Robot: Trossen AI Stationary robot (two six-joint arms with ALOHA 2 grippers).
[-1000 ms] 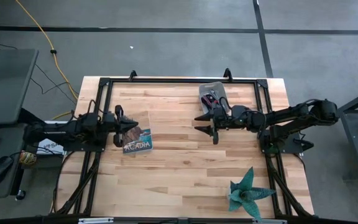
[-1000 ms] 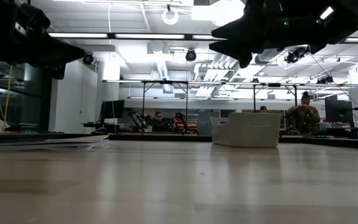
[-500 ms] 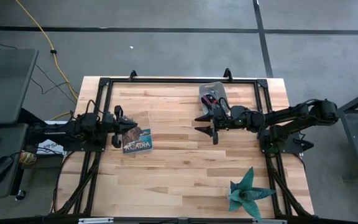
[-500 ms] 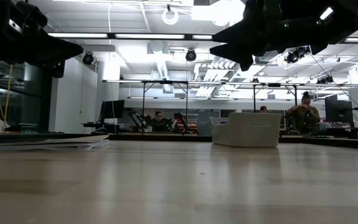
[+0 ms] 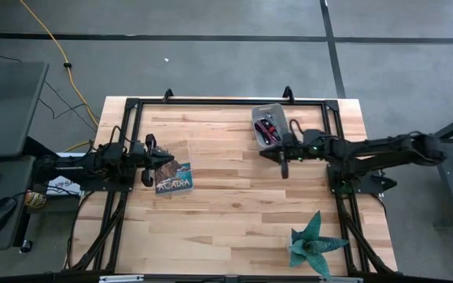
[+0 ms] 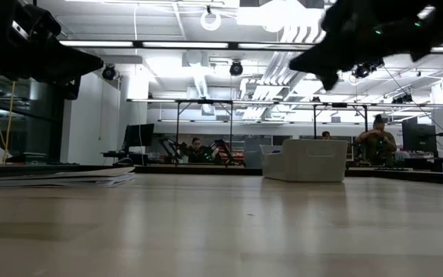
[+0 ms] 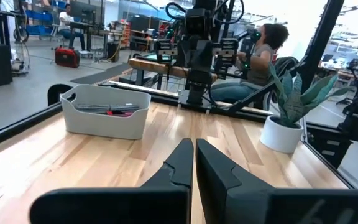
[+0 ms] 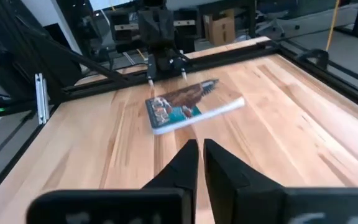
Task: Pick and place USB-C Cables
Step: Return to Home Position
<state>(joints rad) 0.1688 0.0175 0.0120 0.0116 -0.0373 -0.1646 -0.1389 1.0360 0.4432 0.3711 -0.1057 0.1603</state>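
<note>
Quick rundown of where things sit. The USB-C Cables (image 5: 267, 128) are all down in the white bin (image 7: 107, 123), which is on the far side of the tabletop (image 5: 226, 208), right of centre. From above I can make out red and dark strands bunched together in there, but I can't separate them into individual cables. The left wrist view only catches a bit of red over the bin's rim.

The right gripper (image 8: 199, 144) is up off the wood just beside the bin, on the side toward its own arm. Its fingers are pressed together with nothing between them, pointing across the tabletop at the book (image 5: 174, 177).

The left gripper (image 7: 194, 142) hangs over the left side, with its tip above the middle of the book. Fingers are together and empty here too. The low view shows both arms as dark shapes well above the surface.

Other stuff: a potted plant (image 5: 314, 244) sits near the front right corner, well away from everything. A person (image 6: 378, 139) is seated at a desk out in the room behind — not near the tabletop.
</note>
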